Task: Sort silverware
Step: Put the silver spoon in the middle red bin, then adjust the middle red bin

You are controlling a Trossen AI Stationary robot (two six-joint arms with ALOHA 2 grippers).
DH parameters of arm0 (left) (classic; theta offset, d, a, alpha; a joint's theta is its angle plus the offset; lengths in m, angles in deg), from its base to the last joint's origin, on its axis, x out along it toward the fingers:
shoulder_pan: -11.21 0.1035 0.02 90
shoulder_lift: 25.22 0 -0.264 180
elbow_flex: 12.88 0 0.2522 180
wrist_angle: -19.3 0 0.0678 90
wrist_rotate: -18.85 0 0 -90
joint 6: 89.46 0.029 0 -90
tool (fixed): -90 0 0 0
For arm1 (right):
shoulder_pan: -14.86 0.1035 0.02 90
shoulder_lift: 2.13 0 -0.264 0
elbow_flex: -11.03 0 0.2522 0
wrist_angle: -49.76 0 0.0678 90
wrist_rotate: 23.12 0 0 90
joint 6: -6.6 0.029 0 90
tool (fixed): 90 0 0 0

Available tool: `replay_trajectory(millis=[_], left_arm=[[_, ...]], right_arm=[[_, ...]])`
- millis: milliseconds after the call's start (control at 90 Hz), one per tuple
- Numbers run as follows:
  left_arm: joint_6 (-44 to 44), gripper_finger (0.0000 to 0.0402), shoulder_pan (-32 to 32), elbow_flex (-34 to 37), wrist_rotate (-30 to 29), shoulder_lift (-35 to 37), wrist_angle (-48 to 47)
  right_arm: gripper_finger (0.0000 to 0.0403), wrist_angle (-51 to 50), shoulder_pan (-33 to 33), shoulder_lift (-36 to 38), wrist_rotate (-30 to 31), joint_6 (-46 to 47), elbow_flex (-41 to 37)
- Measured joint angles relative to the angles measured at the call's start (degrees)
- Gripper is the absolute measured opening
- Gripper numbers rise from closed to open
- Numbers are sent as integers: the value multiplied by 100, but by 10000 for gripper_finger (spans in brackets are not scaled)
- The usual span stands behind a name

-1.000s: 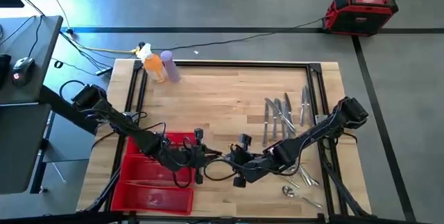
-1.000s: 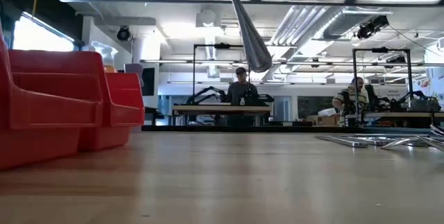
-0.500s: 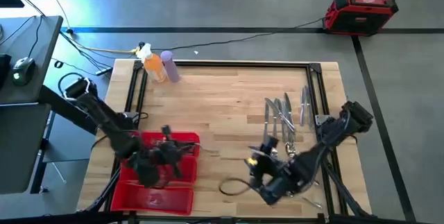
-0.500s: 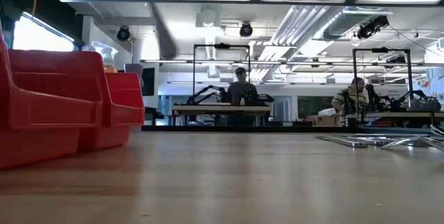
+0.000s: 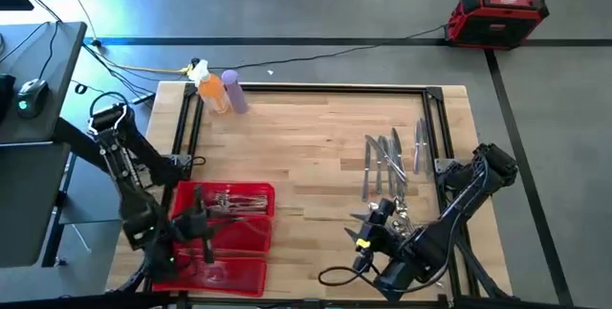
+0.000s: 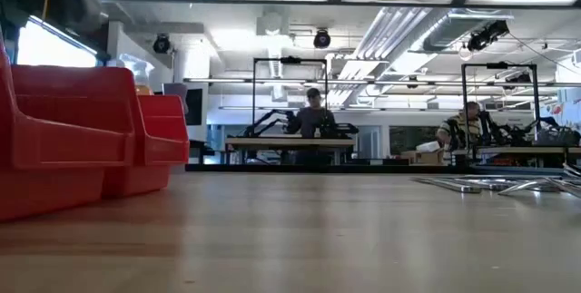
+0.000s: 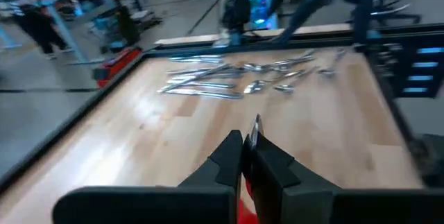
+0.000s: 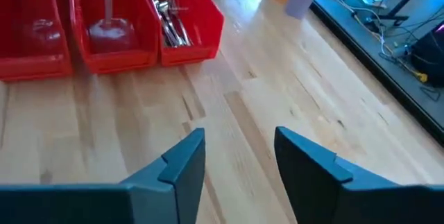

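My left gripper (image 5: 199, 221) (image 7: 248, 144) is over the red tray (image 5: 271, 215) at the table's near left, shut on a slim piece of silverware. My right gripper (image 5: 368, 228) (image 8: 239, 156) stands open over bare wood to the right of the tray, with nothing between its fingers. In the right wrist view, forks (image 8: 166, 16) lie in one outer compartment and a spoon (image 8: 105, 26) shows in the middle one. Loose silverware (image 5: 390, 161) (image 7: 236, 78) lies flat at the table's far right. My left gripper pinches a thin silver piece between its two fingers. Only a narrow end (image 7: 257, 123) pokes out past the fingertips. The fingers hide the rest, so I cannot tell which kind of piece it is. The fingers point toward the table's right side.
An orange bottle (image 5: 212, 94) and a purple bottle (image 5: 234, 91) stand at the far left corner. A few more silver pieces (image 5: 413, 252) lie near the right arm. Bare wood stretches between the tray and the silverware pile. People sit in the room beyond (image 6: 313, 116).
The two grippers were together at the table's middle and have drawn apart. My left gripper has gone toward the left edge to a place over the red tray. My right gripper has gone back toward the near right. The spoon that hung in the low view is out of that view.
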Motion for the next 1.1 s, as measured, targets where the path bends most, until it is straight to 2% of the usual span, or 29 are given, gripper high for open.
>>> replay_trajectory(millis=[144,267,389,644,767,989,1100], left_arm=[[-601,0,-244,63,230,-68,-320],[-1314,0,-278,281,689,-89,-788],[-2006,0,-278,518,903,-90,-1103],[-2546,6,-271,775,2113,-83,-1171],[-2731,33,-271,847,2516,-95,-1180],[-2801,113,-271,890,3091,-92,-1448],[-3019,132,-262,842,3312,-92,-1805]], right_arm=[[154,29,-38,0,-20,-2,0],[154,70,-38,0,-23,-2,-2],[154,85,-38,0,-40,-2,-4],[154,90,-38,0,-59,-4,-4],[154,98,-36,0,-59,-4,-4],[154,108,-38,0,-64,-13,-4],[154,105,-49,0,-70,-17,-4]])
